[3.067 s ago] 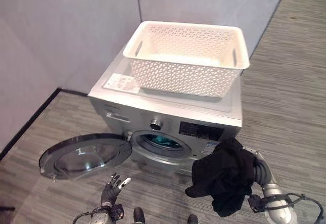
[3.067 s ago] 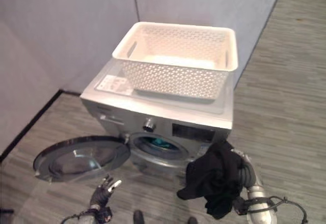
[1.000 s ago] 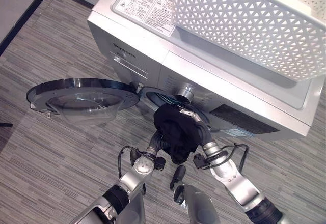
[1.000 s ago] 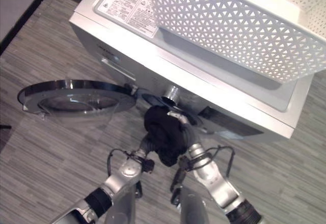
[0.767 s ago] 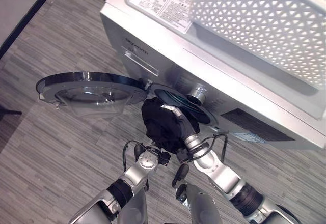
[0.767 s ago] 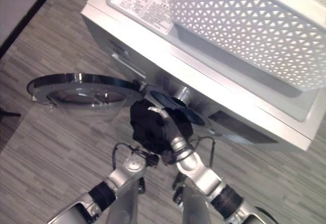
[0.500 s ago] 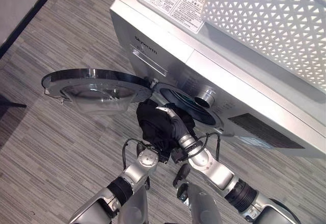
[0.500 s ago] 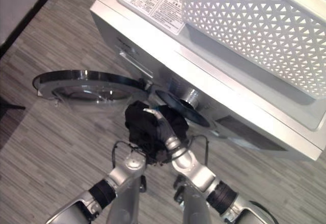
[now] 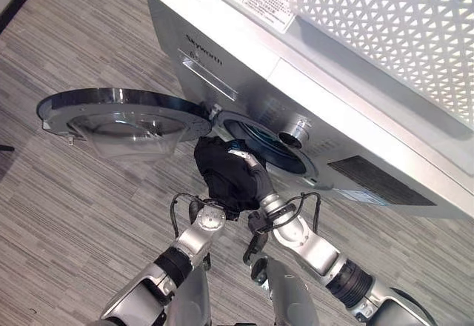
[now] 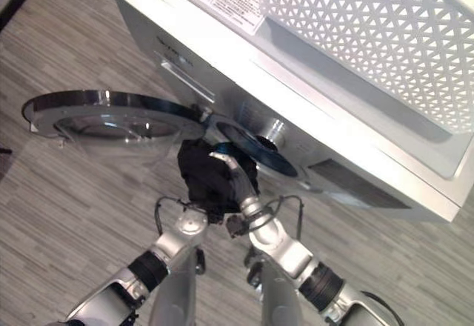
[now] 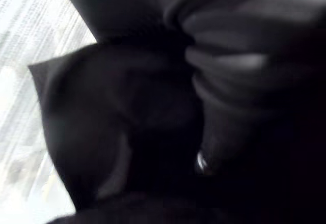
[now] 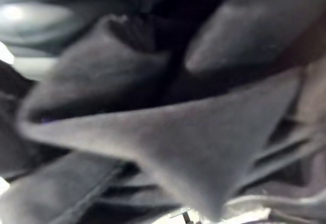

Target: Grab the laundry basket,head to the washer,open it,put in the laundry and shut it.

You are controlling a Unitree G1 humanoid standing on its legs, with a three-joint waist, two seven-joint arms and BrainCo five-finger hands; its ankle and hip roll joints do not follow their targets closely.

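Note:
A black garment [image 9: 222,174] is bunched in front of the lower left rim of the washer's round opening [image 9: 265,145]. My right hand [image 9: 252,172] reaches up from below with its fingers curled over the bundle. Directly beneath the cloth sits my left hand [image 9: 210,218], its fingers hidden under the fabric. Dark folds of the garment [image 12: 168,132] crowd the right wrist view, and the same cloth [image 11: 127,107] lies close in the left wrist view. The round glass door [image 9: 122,117] stands swung wide to the left. A white lattice laundry basket [image 9: 385,22] rests on the silver washer [image 9: 244,81].
A silver dial [image 9: 296,128] and a dark display panel [image 9: 378,181] sit on the washer's front, right of the opening. A detergent drawer [image 9: 207,81] is above the door hinge. Grey striped floor [image 9: 67,215] spreads around the washer.
Over three seconds my right hand has carried the garment from the lower right to the washer's opening, and my left hand has come up under it. The camera has moved closer.

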